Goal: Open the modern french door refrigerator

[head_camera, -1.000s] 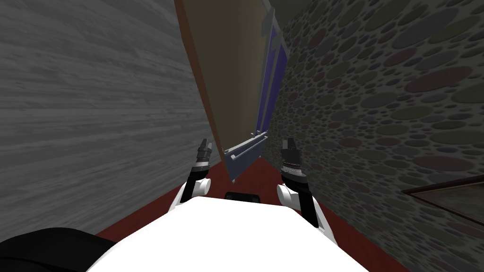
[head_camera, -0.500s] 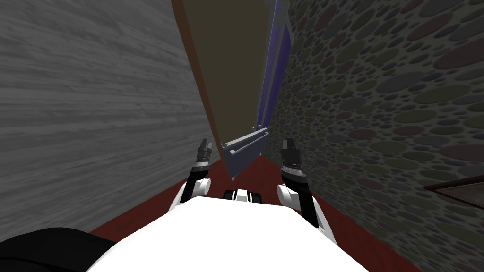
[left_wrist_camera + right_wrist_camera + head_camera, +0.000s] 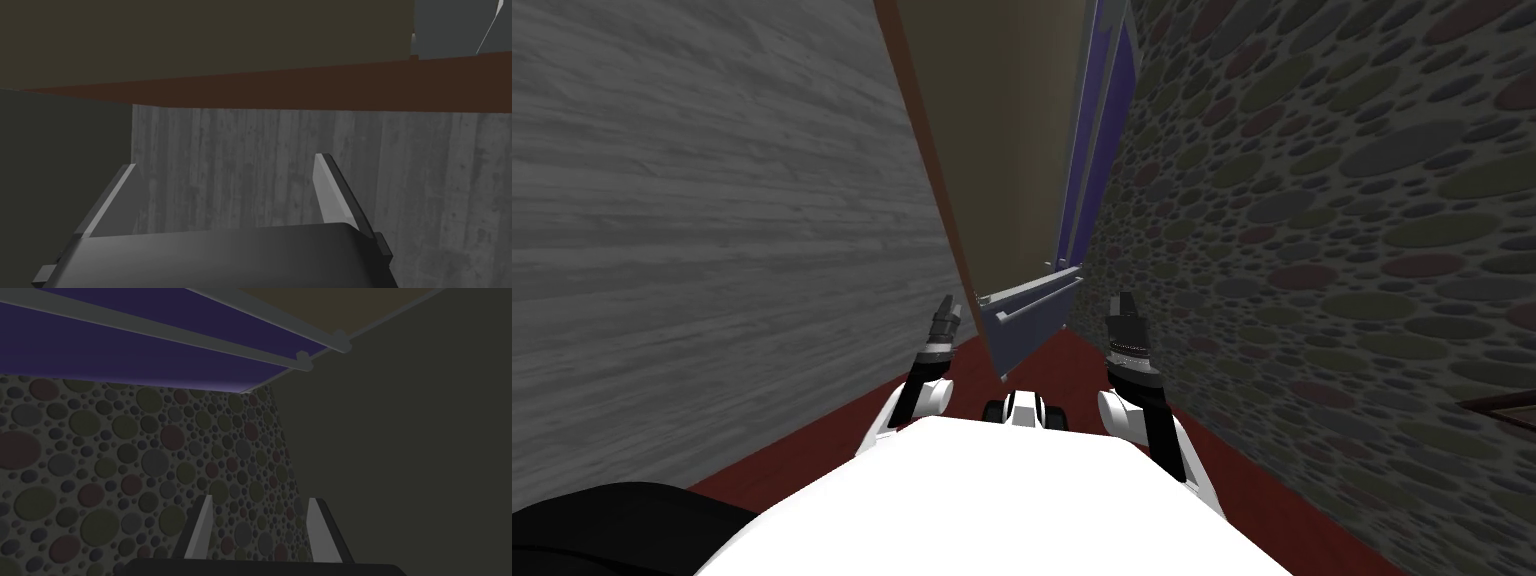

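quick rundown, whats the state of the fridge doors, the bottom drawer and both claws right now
refrigerator doors: look shut, flush with the body
door handles: untouched, nothing gripping them
bottom drawer: looks shut
left claw: open, empty, facing the grey wall
right claw: open, empty, short of the door handles

Left arm (image 3: pixel 939 394), right arm (image 3: pixel 1116 410): white rounded shells, black joints, ribbed dark wrists. Left gripper (image 3: pixel 224 161), right gripper (image 3: pixel 259 498): dark box body, two thin light grey blade fingers (image 3: pixel 326 192) each, tips cut slantwise.
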`<state>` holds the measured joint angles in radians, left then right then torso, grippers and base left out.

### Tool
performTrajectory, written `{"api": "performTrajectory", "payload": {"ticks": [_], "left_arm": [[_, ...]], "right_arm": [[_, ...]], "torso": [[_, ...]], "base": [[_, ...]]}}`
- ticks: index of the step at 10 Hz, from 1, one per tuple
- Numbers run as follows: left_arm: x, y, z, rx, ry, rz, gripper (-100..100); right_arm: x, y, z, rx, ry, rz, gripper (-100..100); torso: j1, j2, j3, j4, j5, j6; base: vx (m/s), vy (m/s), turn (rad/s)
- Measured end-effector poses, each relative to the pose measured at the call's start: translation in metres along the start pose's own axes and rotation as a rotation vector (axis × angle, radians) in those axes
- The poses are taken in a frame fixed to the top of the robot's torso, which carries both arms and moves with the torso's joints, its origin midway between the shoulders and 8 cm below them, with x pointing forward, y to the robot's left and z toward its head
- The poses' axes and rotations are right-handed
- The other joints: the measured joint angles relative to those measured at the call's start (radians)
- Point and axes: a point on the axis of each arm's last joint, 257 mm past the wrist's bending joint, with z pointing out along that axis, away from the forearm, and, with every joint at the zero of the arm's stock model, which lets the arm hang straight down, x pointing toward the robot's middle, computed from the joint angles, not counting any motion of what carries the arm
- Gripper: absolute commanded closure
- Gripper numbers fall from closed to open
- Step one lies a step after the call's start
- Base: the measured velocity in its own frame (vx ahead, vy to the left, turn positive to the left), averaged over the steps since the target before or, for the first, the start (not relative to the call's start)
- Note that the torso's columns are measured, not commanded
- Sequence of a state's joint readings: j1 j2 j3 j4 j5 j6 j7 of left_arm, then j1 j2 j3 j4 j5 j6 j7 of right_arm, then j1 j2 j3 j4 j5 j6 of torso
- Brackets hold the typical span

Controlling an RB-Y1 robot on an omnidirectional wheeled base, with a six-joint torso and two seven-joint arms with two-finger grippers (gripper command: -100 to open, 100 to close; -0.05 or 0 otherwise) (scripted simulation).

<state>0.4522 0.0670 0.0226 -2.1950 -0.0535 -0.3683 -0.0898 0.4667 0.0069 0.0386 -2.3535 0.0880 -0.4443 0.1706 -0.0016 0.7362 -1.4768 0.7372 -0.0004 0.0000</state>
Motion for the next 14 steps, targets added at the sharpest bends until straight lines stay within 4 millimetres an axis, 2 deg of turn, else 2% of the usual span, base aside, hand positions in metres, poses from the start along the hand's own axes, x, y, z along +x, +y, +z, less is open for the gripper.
{"api": "performTrajectory", "payload": {"ticks": [3, 7, 11, 14], "left_arm": [[-0.003, 0.029, -0.006, -0.067, 0.038, 0.037, -100], [-0.026, 0.079, -0.013, -0.192, 0.033, 0.061, -100], [-0.048, 0.126, -0.033, -0.314, -0.003, 0.065, -100], [-0.064, 0.153, -0.044, -0.395, -0.034, 0.06, -100]], "right_arm": [[0.0, 0.0, 0.0, 0.0, 0.0, 0.0, 0], [0.0, 0.0, 0.0, 0.0, 0.0, 0.0, 0], [0.0, 0.0, 0.0, 0.0, 0.0, 0.0, 0], [0.0, 0.0, 0.0, 0.0, 0.0, 0.0, 0]], "torso": [[-0.002, -0.001, -0.001, 0.0, -0.001, 0.0], [0.002, 0.003, 0.001, 0.001, 0.0, 0.0], [0.004, 0.001, 0.0, 0.001, 0.001, 0.0], [0.0, 0.001, 0.0, 0.001, 0.0, 0.0]], "base": [[0.096, -0.169, 0.13], [0.096, -0.177, 0.12], [0.072, -0.189, 0.12], [0.095, -0.171, 0.14]]}}
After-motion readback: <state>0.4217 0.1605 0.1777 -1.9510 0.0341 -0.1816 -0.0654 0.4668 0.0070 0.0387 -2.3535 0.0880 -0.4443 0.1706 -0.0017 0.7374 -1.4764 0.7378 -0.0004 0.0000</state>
